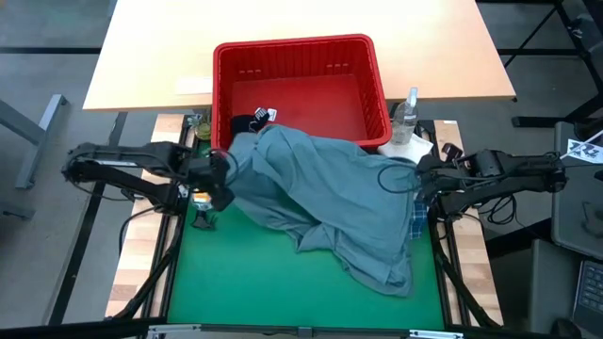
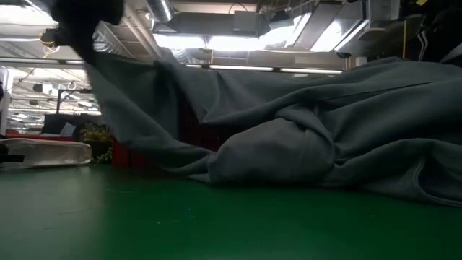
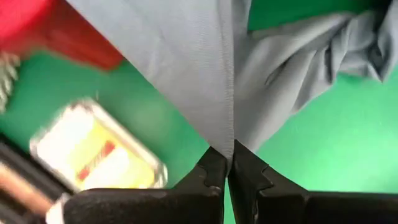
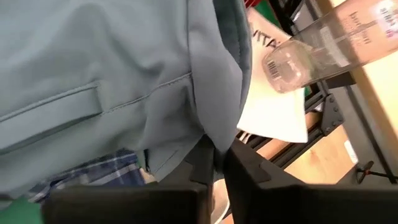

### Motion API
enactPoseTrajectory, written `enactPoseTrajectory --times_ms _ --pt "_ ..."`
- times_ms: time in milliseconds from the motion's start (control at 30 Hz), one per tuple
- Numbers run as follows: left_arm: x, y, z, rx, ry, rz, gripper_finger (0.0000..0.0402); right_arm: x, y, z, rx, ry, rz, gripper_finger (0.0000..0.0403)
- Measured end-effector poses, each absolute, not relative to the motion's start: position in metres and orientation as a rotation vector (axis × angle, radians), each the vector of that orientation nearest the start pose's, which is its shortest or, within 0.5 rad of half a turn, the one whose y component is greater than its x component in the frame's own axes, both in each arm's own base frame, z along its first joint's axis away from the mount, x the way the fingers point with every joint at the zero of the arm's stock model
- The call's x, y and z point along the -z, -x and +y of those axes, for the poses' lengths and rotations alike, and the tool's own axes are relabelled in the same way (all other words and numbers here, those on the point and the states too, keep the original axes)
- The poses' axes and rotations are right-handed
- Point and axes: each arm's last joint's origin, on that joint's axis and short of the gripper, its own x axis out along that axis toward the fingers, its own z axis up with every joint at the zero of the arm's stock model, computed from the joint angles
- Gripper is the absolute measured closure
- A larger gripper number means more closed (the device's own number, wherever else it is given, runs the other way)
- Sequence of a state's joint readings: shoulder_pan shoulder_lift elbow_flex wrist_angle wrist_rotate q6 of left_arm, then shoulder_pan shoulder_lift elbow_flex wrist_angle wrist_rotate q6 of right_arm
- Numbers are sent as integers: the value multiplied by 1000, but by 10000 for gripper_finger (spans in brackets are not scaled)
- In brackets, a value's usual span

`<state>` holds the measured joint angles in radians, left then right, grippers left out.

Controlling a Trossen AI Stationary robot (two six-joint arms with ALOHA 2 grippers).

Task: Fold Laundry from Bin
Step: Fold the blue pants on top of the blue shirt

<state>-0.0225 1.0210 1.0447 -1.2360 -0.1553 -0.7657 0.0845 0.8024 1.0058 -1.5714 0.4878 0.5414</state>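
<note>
The large grey-blue garment (image 1: 330,198) lies bunched over the green mat (image 1: 245,282), its far part draped over the near rim of the red bin (image 1: 297,56). My left gripper (image 1: 224,175) is shut on the garment's left end, raised off the mat (image 2: 108,79). My right gripper (image 1: 416,179) is shut on its right side. A dark navy garment (image 1: 247,123) lies inside the bin. A blue-white plaid shirt (image 1: 419,221) peeks out from under the grey-blue garment at the right. My left gripper pinches a fold of the garment's left end (image 3: 227,146) between its two fingers, slanting down from the table's left. The cloth runs taut from the fingertips down to the heap on the mat. My right gripper pinches a hemmed edge of the garment's right side (image 4: 213,142) between its two fingers, slanting down from the table's right. The cloth bunches above the fingertips, and the rest lies on the mat.
A clear plastic bottle (image 1: 407,111) and a white paper towel (image 1: 407,149) stand by the bin's right near corner. A small yellow-labelled object (image 3: 93,152) lies at the mat's left edge, under my left gripper. The mat's near half shows bare green.
</note>
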Motion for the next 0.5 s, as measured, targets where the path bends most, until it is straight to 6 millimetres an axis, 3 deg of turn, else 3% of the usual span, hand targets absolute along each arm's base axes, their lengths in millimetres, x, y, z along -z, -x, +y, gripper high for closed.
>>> enactPoseTrajectory --times_ms 200,300,500 --pt "-313 -129 -10 -490 672 1140 401 -310 -84 -6 656 -65 1182 290" --pt "-317 -116 -14 -432 763 1146 401 -314 -84 -5 563 -43 1209 259" --pt "-327 -94 -21 -245 1028 1190 401 -349 -78 -5 523 -76 1081 238"
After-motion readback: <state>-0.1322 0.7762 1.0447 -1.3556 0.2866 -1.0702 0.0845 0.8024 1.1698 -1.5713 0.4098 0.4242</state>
